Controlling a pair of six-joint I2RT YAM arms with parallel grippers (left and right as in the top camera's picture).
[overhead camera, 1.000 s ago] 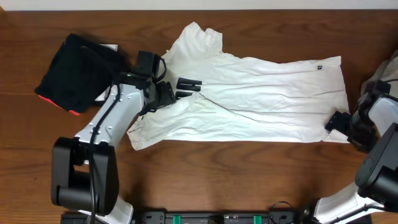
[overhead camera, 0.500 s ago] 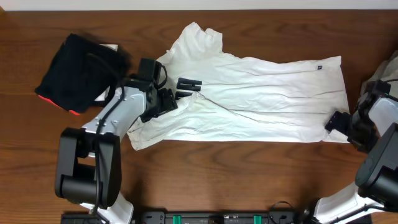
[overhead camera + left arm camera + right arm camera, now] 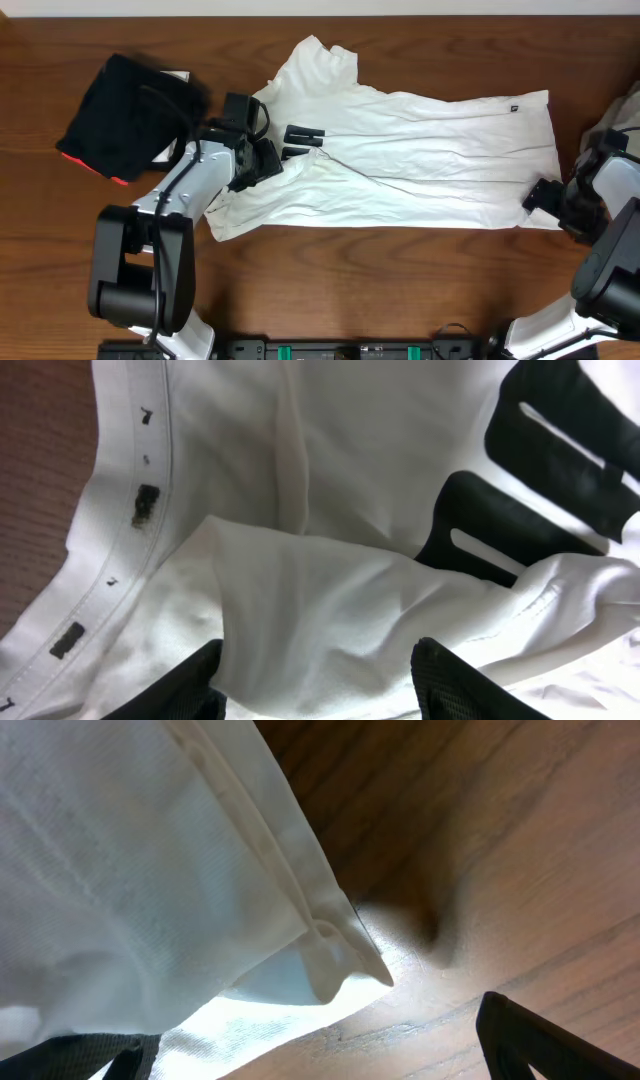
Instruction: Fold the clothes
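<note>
The left gripper has its two fingers apart with a soft fold of the white PUMA T-shirt between them. I cannot tell if it pinches. The right gripper is wide open, and the hem corner sits just ahead at 12 o'clock. From above, the shirt lies long on the table, from 9 to 3 o'clock, with one arm at each end.

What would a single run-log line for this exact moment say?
task: fold clothes | T-shirt: rumpled, flat on table | left gripper: astride a fold, grip unclear | right gripper: open at hem corner
</note>
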